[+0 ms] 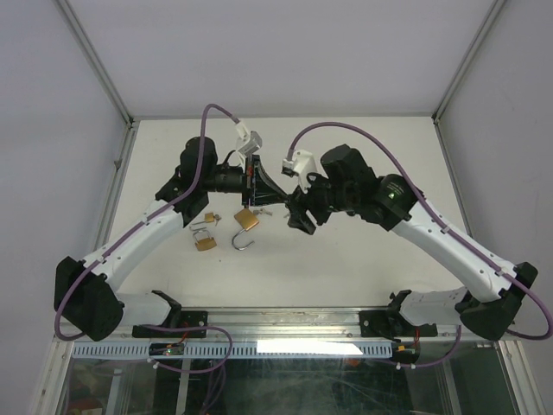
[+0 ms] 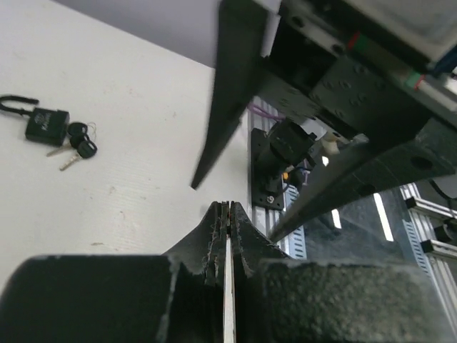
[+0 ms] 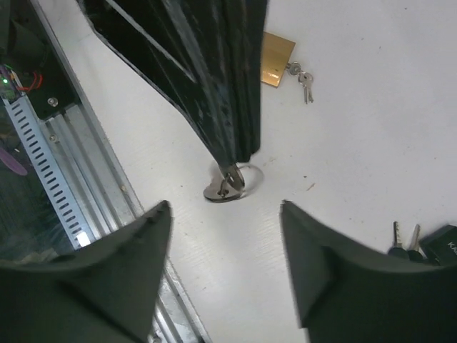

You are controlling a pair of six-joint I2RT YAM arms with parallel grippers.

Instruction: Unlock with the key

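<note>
**key pinched in the left fingers, lock not yet met**

nearest you, the brass padlock (image 1: 246, 220) lies flat on the table (image 1: 371, 268). from above you cannot tell whether its shackle is seated. just beyond it, your right gripper (image 1: 300, 216) hangs with its fingers (image 3: 136, 243) spread apart and nothing between them. facing it, your left gripper (image 2: 227, 211) is clamped on the key (image 3: 223, 187). a thin bright strip of it shows between the pads, and the head with its ring pokes out past the tips. you cannot tell whether the head touches the table or sits just above it. off to the side, a black padlock (image 2: 44, 125) rests with its own keys.

i judge this to be the hand-over or regrip step, before any insertion. next, one hand should steady a padlock body while the other lines the blade up with the keyway. this hold buries the blade, so a regrip looks needed first.
</note>
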